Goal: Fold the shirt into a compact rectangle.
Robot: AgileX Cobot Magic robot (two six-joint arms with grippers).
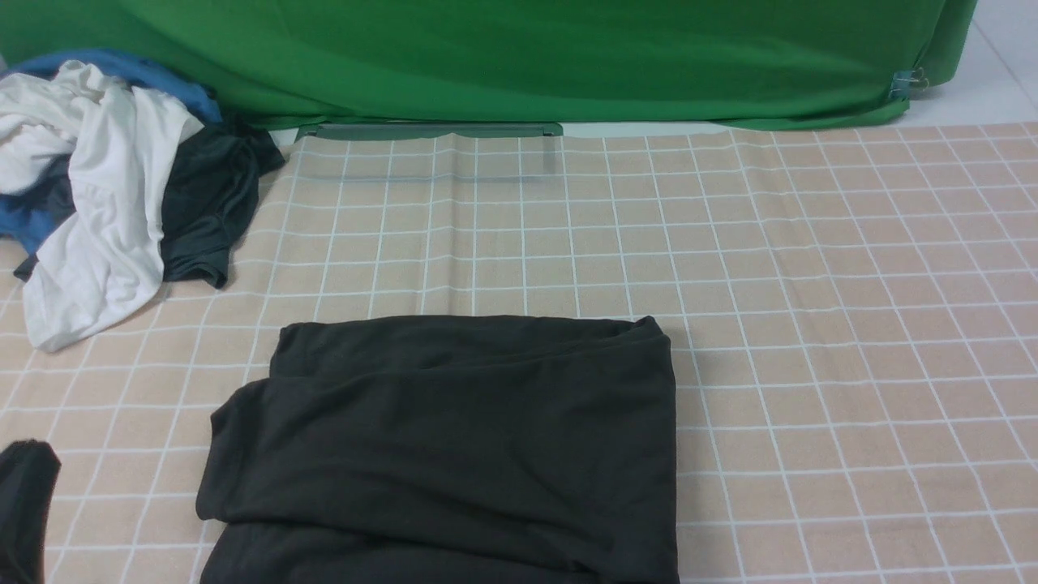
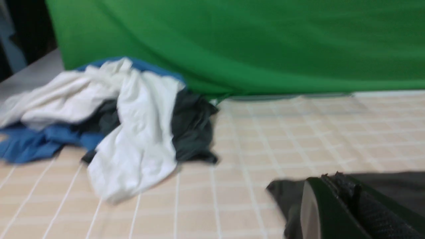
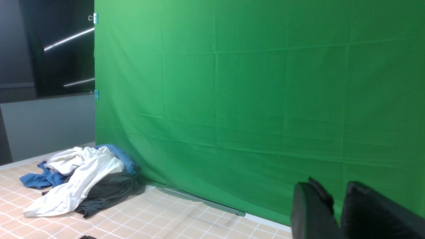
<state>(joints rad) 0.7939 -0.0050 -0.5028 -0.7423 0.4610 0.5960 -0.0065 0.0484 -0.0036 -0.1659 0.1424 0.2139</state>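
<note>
The black shirt (image 1: 454, 454) lies folded into a rough rectangle on the checked table cloth (image 1: 811, 308), near the front edge and a little left of centre. Its far layer sticks out past the upper fold. My left gripper (image 1: 28, 487) shows as a dark tip at the lower left corner, left of the shirt and apart from it. In the blurred left wrist view, that gripper (image 2: 332, 178) has its fingers pressed together with nothing between them, and the shirt (image 2: 395, 186) lies behind. My right gripper (image 3: 335, 188) is raised and slightly open, with green backdrop showing in the gap.
A heap of clothes (image 1: 105, 203) lies at the back left: a white garment, a blue one and a dark grey-teal one. A green backdrop (image 1: 519, 57) hangs along the far edge of the table.
</note>
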